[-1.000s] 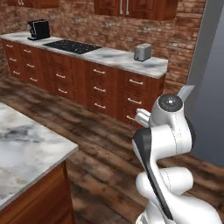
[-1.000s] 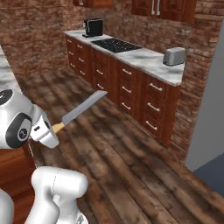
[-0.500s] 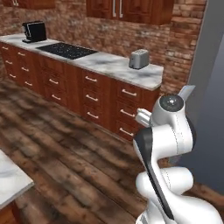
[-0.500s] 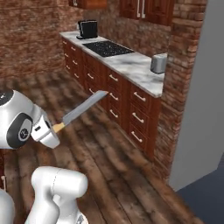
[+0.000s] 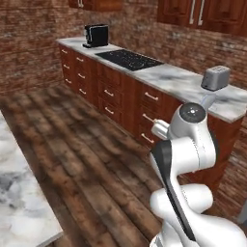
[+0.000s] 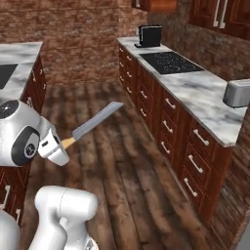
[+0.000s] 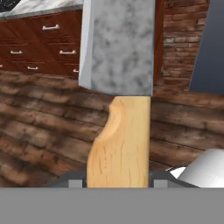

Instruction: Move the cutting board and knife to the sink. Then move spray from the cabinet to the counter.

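Note:
My gripper [image 7: 117, 181] is shut on the knife's pale wooden handle [image 7: 118, 140], and the broad grey blade [image 7: 118, 43] points away from the hand. From the right base view the knife [image 6: 95, 122] sticks out level over the wooden floor, held by the gripper [image 6: 61, 146] at the arm's end. The marble counter [image 5: 169, 79] runs along the brick wall above reddish-brown drawers, also seen as the counter [image 6: 205, 93] on the right. Closed upper cabinets [image 5: 207, 14] hang above it. The cutting board and the spray are out of view.
A toaster [image 5: 214, 77], a black cooktop [image 5: 128, 59] and a black coffee machine [image 5: 96, 34] stand on the wall counter. A marble island top [image 5: 19, 202] lies at the left, with a dark inset [image 6: 5, 75] in it. Plank floor [image 6: 122, 161] runs between them.
The whole picture has shifted, so the base has moved and turned; the wall counter now lies closer and more to the right. The knife stays in the gripper as before.

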